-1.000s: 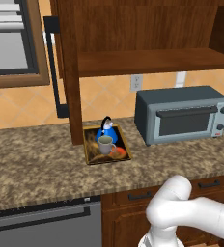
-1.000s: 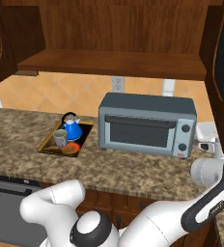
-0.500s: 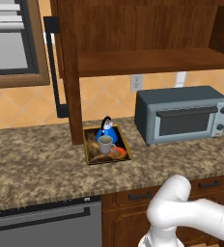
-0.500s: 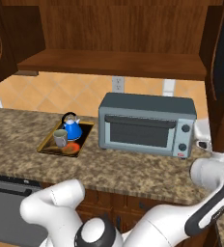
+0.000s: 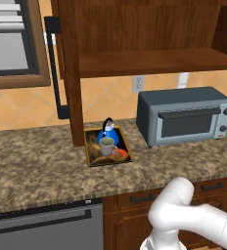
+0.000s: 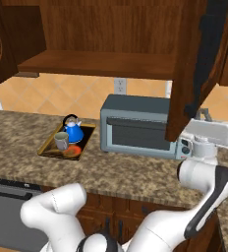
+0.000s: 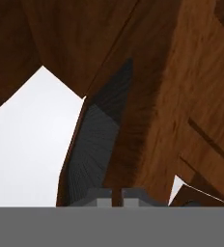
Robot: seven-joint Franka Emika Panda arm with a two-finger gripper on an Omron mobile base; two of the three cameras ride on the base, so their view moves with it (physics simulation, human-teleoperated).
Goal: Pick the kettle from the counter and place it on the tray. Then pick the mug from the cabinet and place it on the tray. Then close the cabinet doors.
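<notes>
The tray sits on the speckled bench just in front of the left cabinet door, which stands open with its long black bar handle facing left. On the tray the blue kettle stands upright at the back and the grey mug stands just in front of it, very close to or touching it; an orange-red patch of the tray's print shows beside the mug. From the right base view the same group reads as the tray with the kettle behind the mug, to the left of a grey toaster oven that rests on the bench near the wall. Above, the cabinet is open, and its wooden shelf runs across over the oven. In the right base view the right cabinet door hangs partly swung, its lower edge down in front of the oven's right end, and the robot's hand sits just under and beside that edge. The gripper shows at the bottom of the hand view, its two tips close together with a narrow gap, pointed up toward the door's dark panel framed by brown wood; whether the jaws touch the door I cannot tell.
</notes>
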